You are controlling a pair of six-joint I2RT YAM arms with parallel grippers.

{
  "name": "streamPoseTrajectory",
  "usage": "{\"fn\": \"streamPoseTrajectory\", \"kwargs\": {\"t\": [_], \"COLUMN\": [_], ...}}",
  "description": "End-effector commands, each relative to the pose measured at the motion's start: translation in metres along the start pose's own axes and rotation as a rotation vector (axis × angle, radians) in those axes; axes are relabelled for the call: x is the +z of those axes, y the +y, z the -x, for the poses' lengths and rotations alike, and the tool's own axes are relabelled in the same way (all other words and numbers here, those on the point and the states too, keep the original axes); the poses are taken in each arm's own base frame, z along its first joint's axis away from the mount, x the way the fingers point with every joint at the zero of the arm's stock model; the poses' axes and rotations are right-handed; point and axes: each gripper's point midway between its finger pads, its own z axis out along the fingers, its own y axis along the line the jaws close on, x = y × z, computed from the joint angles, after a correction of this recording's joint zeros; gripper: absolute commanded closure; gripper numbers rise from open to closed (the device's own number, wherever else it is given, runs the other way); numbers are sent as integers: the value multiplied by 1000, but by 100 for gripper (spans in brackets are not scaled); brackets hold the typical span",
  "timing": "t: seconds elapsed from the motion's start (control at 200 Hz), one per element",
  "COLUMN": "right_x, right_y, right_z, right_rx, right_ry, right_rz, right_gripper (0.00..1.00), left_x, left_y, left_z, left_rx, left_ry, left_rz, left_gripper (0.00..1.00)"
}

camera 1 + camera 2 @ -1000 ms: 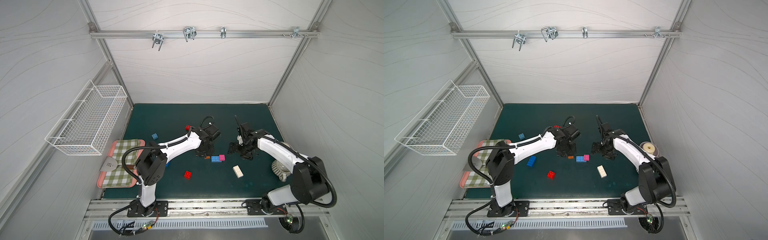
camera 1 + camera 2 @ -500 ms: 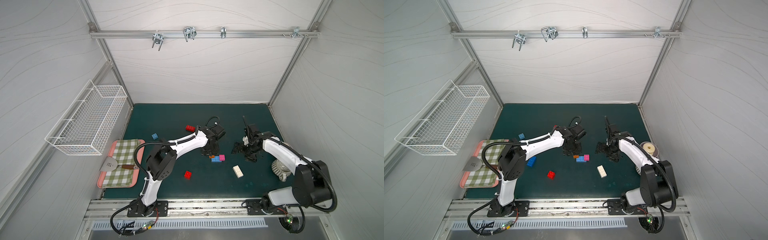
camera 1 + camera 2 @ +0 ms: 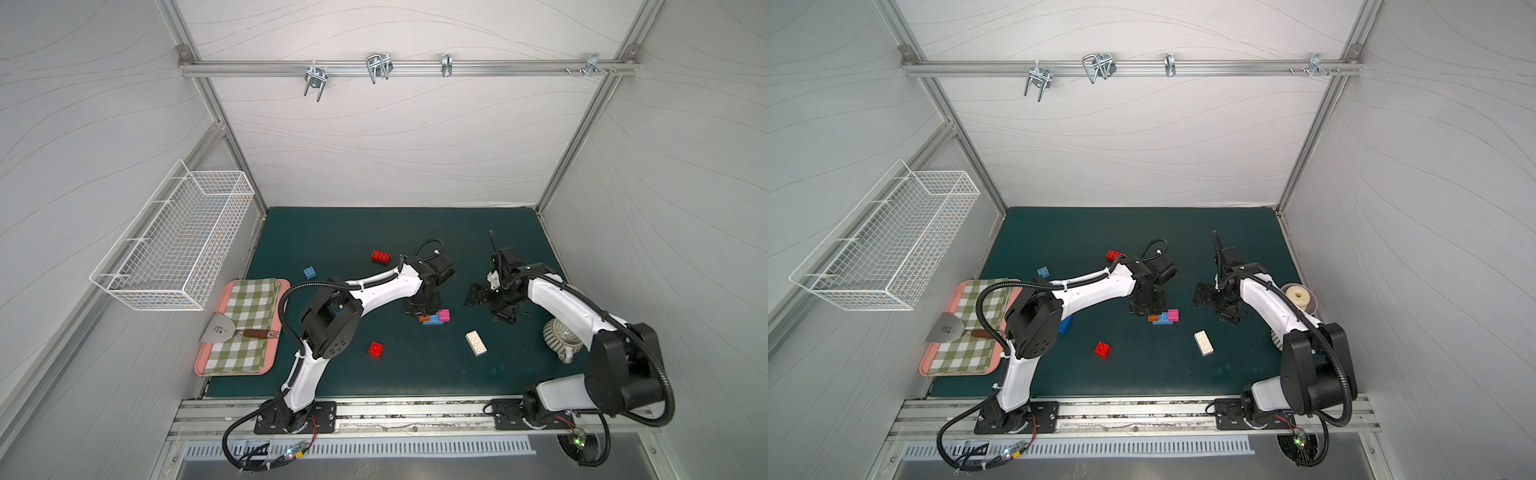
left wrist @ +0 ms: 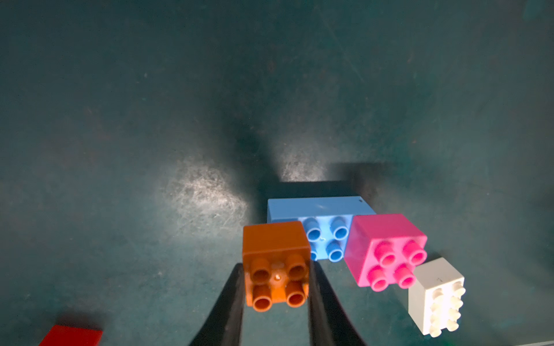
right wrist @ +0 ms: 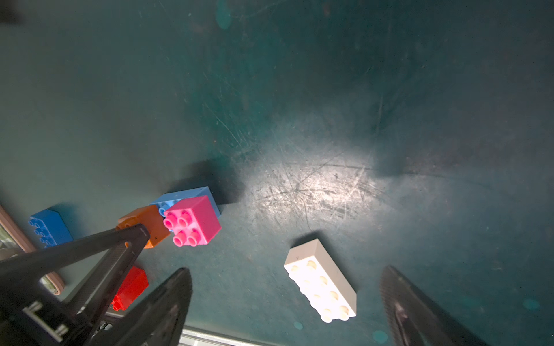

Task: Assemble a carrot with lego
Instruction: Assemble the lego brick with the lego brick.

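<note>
Left gripper [image 4: 277, 287] clamped on orange brick [image 4: 275, 248], touching blue brick [image 4: 317, 209]; right gripper [image 5: 286, 271] wide open, empty, far side of white brick [image 5: 320, 280].

The left gripper [image 3: 422, 307], closed on the orange brick [image 4: 275, 266], has been shifted toward the robot's right. The orange brick, earlier apart from the light blue brick [image 4: 326, 236], is now at that brick's left end, away from the pink brick [image 4: 386, 248]. The left arm's elbow [image 3: 330, 322] has been swung inward, whereby the red brick at the back [image 3: 380, 256] has been uncovered, and the right gripper [image 3: 490, 303] has been drawn away from the bricks toward the right wall.
</note>
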Motion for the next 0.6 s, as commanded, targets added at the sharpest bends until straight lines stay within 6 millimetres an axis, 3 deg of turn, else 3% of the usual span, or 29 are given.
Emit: {"fn": "streamPoseTrajectory", "kwargs": {"t": [0.0,0.595], "right_x": [-8,-11], "right_y": [1,2], "right_z": [0,1], "right_rx": [-6,-10], "right_ry": [-14,-14], "right_rz": [13,8], "right_gripper": [1,1], "left_x": [7,17], "left_y": [-1,6], "left_z": [1,-14], "left_rx": [-6,34], "left_ry": [1,29], "left_rz": [35,64], "left_gripper": [83,87]}}
